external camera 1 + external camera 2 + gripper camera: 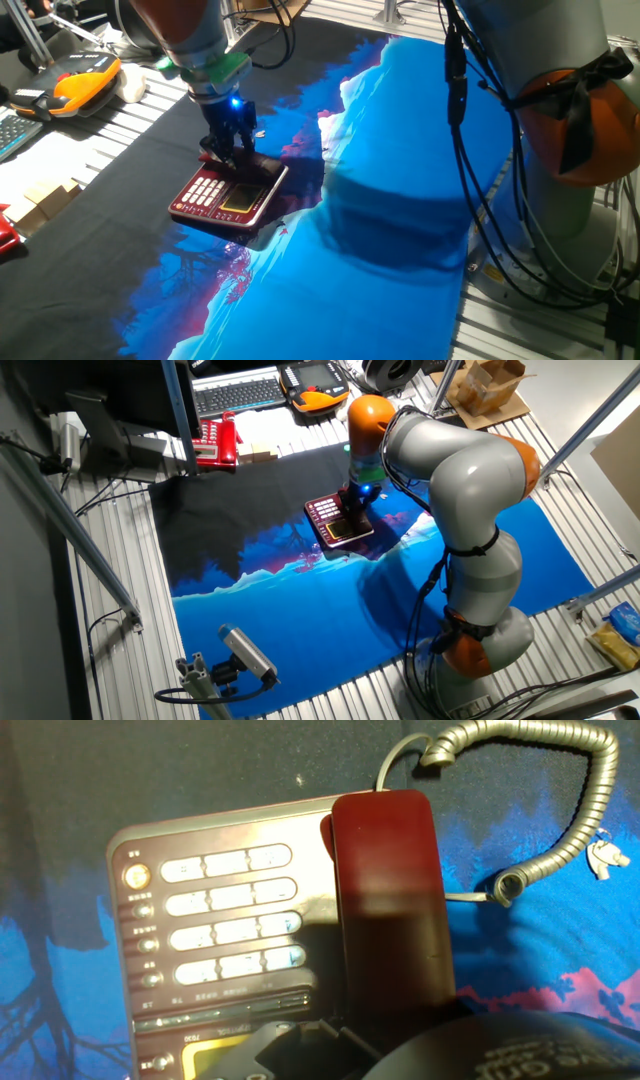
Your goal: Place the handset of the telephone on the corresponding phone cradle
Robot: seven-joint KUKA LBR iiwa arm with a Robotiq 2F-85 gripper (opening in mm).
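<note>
1. A blue and black printed cloth (300, 630) covers most of the table (110, 650), whose bare slatted metal shows at the edges.
2. A dark keyboard (240, 395) lies at the far edge, with cardboard boxes (490, 385) to its right.
3. An orange-and-black gadget (85, 85) rests on the slats, far left.
4. Black cables (480, 170) hang at the right.

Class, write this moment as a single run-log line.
gripper: directly over phone, state unclear | handset: lying on phone cradle | coiled cord: on cloth beside phone
</note>
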